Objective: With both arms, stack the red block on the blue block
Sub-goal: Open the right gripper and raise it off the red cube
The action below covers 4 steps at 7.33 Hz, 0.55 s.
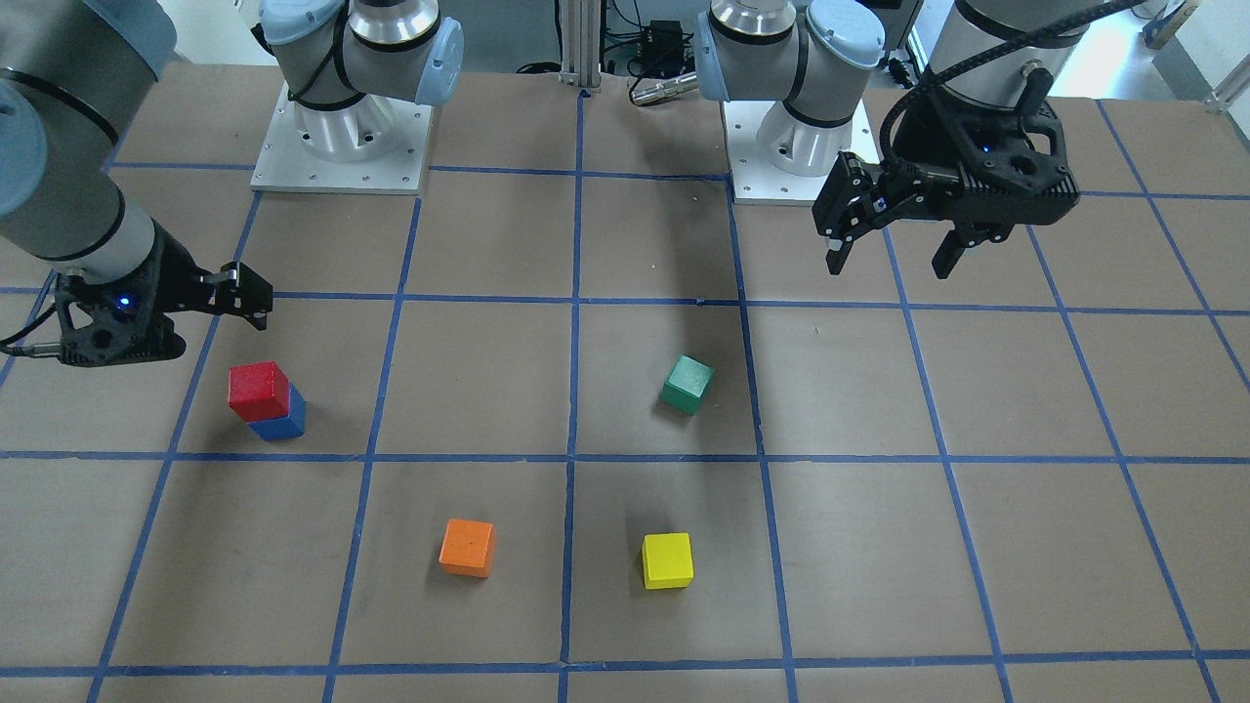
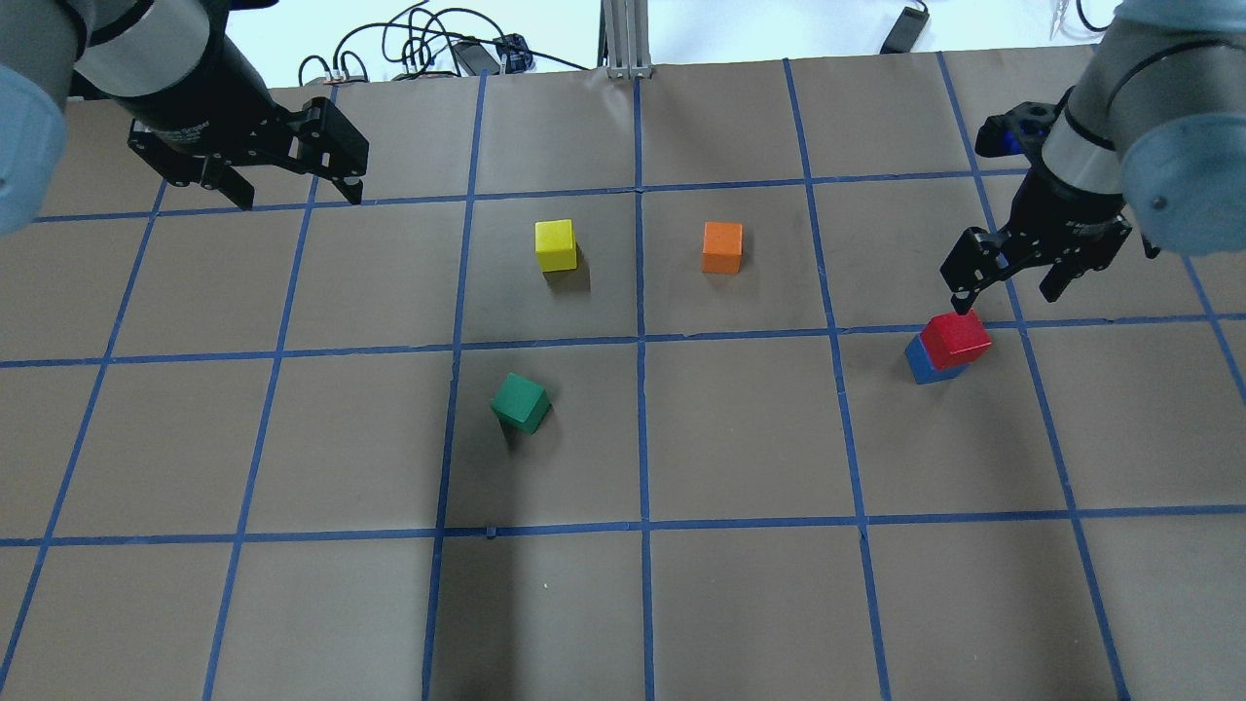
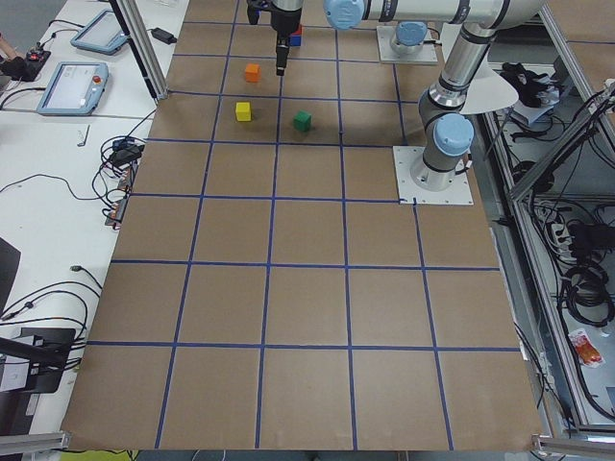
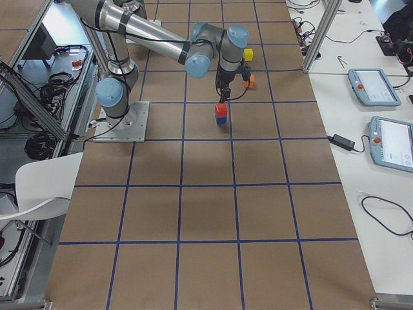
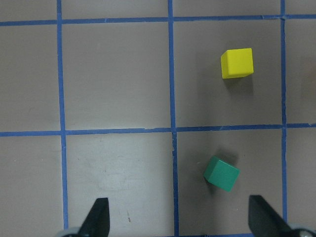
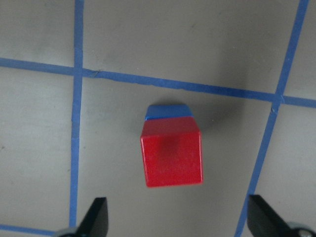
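While the right silver-grey jointed arm (image 2: 1119, 68) hangs so close over the stack, its black two-finger hand (image 2: 1009, 282) looks to me the likeliest source of trouble. Its fingers are spread wide and hold nothing, just above the small matte red cube (image 2: 956, 337). That cube rests on top of the small matte blue cube (image 2: 920, 365), towards the robot's right side of the counter (image 2: 740, 438). A sideways drift or a dip as the arm pulls away could catch the red cube with a fingertip and tip it off; a straight lift seems safer. From the wrist view the red cube may sit a shade off square on the blue one, though the angle could be fooling me. The left arm's hand (image 2: 297, 195) is likewise spread and empty, well apart from the stack, and threatens nothing from there.

Brown paper covers the counter, ruled into squares by blue tape, flat and matte. White side benches (image 4: 387, 194) flank it, one carrying grey teach pendants (image 4: 366, 87), and a white chair (image 4: 39, 187) stands behind the robot. A loose green cube (image 2: 519, 402), yellow cube (image 2: 555, 243) and orange cube (image 2: 721, 246) lie well clear of the stack.
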Motion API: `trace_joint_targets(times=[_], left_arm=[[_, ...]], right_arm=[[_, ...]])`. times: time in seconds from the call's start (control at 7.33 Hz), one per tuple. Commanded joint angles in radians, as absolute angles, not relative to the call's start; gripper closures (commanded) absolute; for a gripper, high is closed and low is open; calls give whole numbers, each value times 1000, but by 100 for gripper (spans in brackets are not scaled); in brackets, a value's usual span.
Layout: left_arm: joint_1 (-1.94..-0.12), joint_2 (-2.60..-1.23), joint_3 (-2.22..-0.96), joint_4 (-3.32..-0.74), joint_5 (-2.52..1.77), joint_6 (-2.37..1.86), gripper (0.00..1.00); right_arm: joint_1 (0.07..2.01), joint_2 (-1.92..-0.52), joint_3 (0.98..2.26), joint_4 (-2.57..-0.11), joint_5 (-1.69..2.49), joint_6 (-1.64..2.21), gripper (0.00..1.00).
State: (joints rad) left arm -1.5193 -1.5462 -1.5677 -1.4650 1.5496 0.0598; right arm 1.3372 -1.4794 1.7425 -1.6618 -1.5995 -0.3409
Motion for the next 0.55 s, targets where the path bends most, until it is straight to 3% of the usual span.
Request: trace_joint_targets(times=[0.0,0.41], left_arm=[[-1519,-1546,-1566,-1463,1551,61,0],[-1519,-1546,-1565,-1462,1551,61,0]], right_arm=[[1364,-1508,1584,-1437,-1588,-209,0],[1514,-1522,1559,-1431,-1586,-16,0]])
